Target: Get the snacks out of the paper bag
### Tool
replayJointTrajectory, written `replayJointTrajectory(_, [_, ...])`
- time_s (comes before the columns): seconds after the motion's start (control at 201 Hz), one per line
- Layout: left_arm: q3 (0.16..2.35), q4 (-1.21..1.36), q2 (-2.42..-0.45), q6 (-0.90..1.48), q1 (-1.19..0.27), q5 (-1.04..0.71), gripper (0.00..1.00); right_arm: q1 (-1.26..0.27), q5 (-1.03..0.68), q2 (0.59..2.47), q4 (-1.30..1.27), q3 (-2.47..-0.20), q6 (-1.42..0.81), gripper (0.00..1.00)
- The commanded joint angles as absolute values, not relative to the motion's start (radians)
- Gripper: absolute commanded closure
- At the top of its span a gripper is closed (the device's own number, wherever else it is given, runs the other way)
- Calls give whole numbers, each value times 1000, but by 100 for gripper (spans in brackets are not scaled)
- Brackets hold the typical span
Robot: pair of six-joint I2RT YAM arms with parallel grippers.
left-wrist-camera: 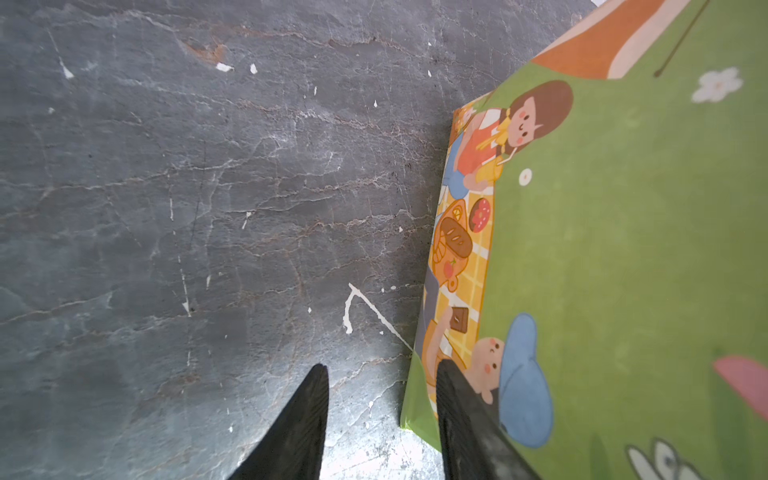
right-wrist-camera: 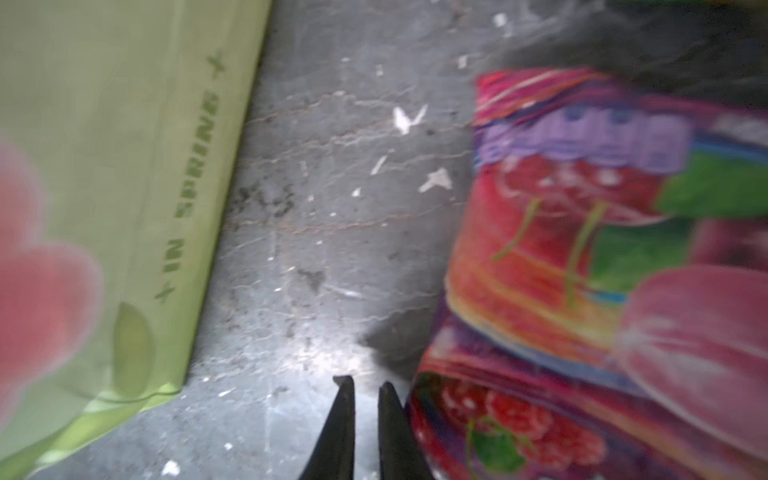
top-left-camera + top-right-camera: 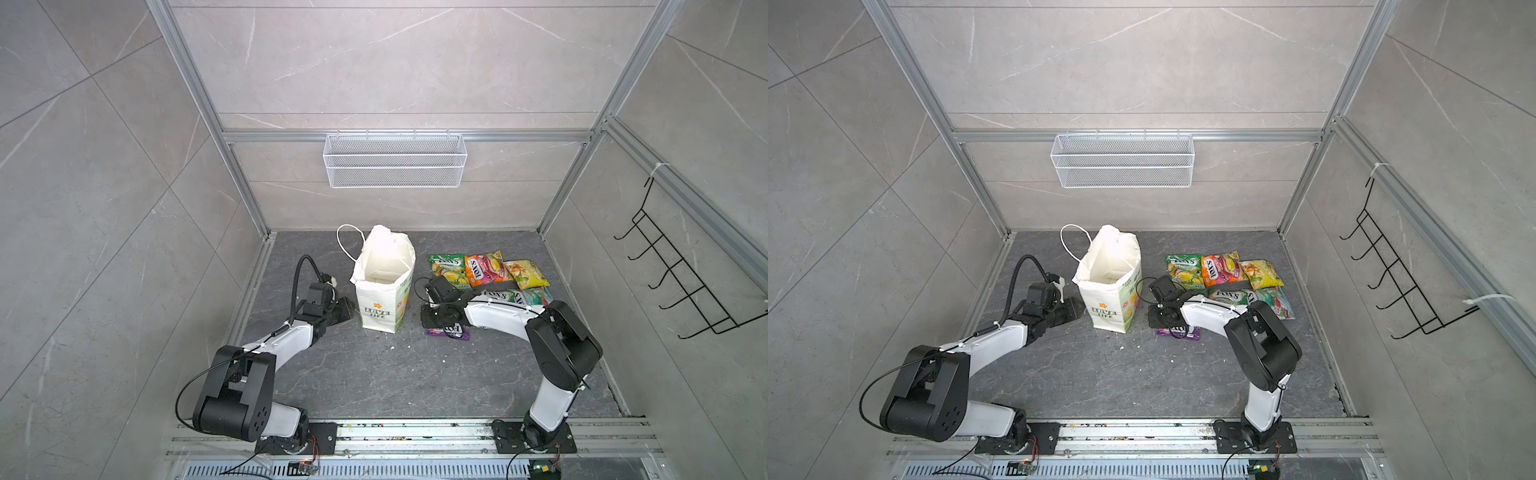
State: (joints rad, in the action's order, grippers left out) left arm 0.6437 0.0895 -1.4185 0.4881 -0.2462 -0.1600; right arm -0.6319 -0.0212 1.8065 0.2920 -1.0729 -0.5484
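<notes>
— Six snacks (image 3: 486,272) to log, all out on the desk (image 3: 374,374). Nearest first?

— Item 1: purple pouch (image 3: 453,332). Flat, right of centre, nearest of the lot, partly under the right arm's wrist.

— Right pincer?

— Right pincer (image 2: 365,382): low over the desk, between the bag and the pouches. Fingers nearly together, a thin slit of desk showing between them. Nothing held.

— Left pincer?

— Left pincer (image 1: 380,368): left of the bag, low. Fingers apart, bare desk between them, empty. One finger (image 1: 461,415) lies against the bag's printed side; actual contact cannot be told.

— The bag itself?

— Item 2: paper bag (image 3: 380,307). Upright, centre of the desk, mouth open, white paper showing inside. "LOVE LIFE" on its near face. One cord handle (image 3: 344,245) loops out at its far left.

— Next row back?

— Items 3 and 4: dark green pouch (image 3: 494,296) marked "FOX'S" and teal pouch (image 3: 538,296). Side by side, right of the bag, both partly covered by the right forearm.

— Far row?

— Items 5 to 7, left to right: green-yellow pouch (image 3: 446,268), orange pouch (image 3: 482,266), yellow pouch (image 3: 525,274). Flat, edges touching or overlapping, apart from the bag.

— Anything beyond?

— One white mesh basket (image 3: 395,174), hung on the far wall's rail.
</notes>
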Motion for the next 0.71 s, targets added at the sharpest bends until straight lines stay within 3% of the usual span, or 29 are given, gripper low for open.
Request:
replayJointTrajectory(0.0, [676,122,-1428,465,-245,-154,55,-632,96,1761,358,-1055,-559,84])
replayJointTrajectory(0.333, [703,123,-1465,465,-256,-160,55,-600,111,1761,387,-1057,-574,83])
replayJointTrajectory(0.702, [705,144,-1496,512,-310,-148,56,-588,40,1698,330,-1129,-523,72])
